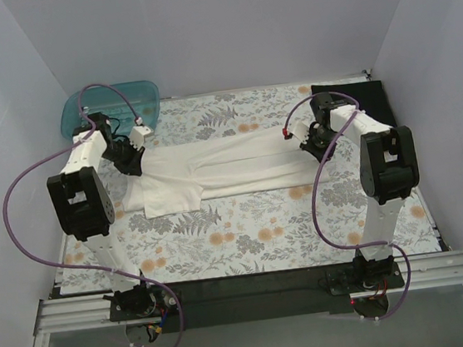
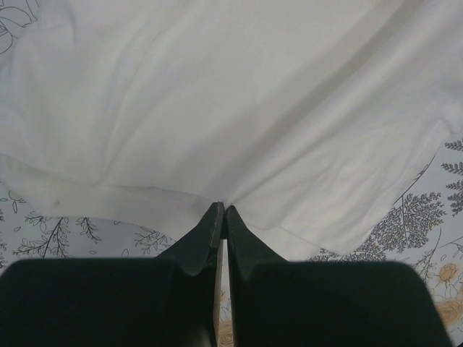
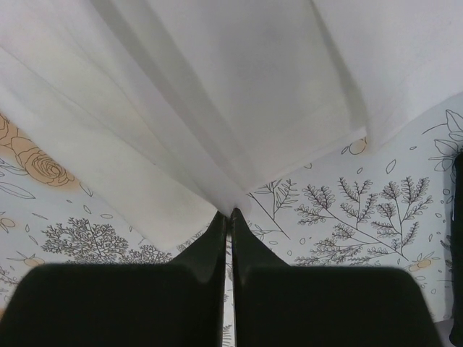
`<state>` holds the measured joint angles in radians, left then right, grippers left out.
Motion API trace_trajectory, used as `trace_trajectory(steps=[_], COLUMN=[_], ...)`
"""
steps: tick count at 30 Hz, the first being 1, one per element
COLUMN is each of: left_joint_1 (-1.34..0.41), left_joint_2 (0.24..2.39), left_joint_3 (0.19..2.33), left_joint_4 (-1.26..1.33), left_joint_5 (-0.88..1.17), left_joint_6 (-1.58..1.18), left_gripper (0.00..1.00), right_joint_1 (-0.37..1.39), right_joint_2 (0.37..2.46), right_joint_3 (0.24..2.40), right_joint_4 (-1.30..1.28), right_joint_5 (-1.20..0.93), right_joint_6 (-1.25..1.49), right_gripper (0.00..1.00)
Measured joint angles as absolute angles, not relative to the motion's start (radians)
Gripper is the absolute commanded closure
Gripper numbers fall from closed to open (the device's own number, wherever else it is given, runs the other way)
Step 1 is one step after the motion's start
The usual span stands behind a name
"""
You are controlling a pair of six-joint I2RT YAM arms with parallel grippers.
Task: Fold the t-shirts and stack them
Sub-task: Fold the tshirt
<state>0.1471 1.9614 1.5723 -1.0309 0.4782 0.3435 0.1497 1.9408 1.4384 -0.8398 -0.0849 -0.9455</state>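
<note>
The cream-white t-shirt (image 1: 222, 168) lies stretched across the floral cloth (image 1: 247, 234), the left gripper (image 2: 223, 210) clenched on its left edge and the right gripper (image 3: 226, 215) on its right edge, with bare cloth on the near side.

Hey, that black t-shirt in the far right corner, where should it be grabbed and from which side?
Likely its left edge, pinched from the left over the floral cloth: the black t-shirt lies flat in the corner by the right wall, so that side is open. The right gripper first must release the cream t-shirt.
</note>
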Motion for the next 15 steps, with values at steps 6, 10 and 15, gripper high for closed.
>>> trace_trajectory(steps=[6,10,15], left_joint_1=[0.147,0.144,0.141], left_joint_2=[1.990,2.008,2.017], left_joint_3=[1.572,1.572,1.572], left_joint_4=[-1.012,-1.008,-1.001], left_joint_5=[0.477,0.474,0.466], left_joint_6=[0.338,0.336,0.332], left_gripper=[1.00,1.00,0.96], right_joint_1=[0.150,0.150,0.150], right_joint_2=[1.961,1.975,1.983], right_joint_3=[1.447,1.453,1.459], right_joint_4=[-0.839,-0.839,-0.839], right_joint_5=[-0.085,-0.085,-0.085], right_joint_6=[-0.943,-0.942,-0.936], right_gripper=[0.99,0.99,0.85])
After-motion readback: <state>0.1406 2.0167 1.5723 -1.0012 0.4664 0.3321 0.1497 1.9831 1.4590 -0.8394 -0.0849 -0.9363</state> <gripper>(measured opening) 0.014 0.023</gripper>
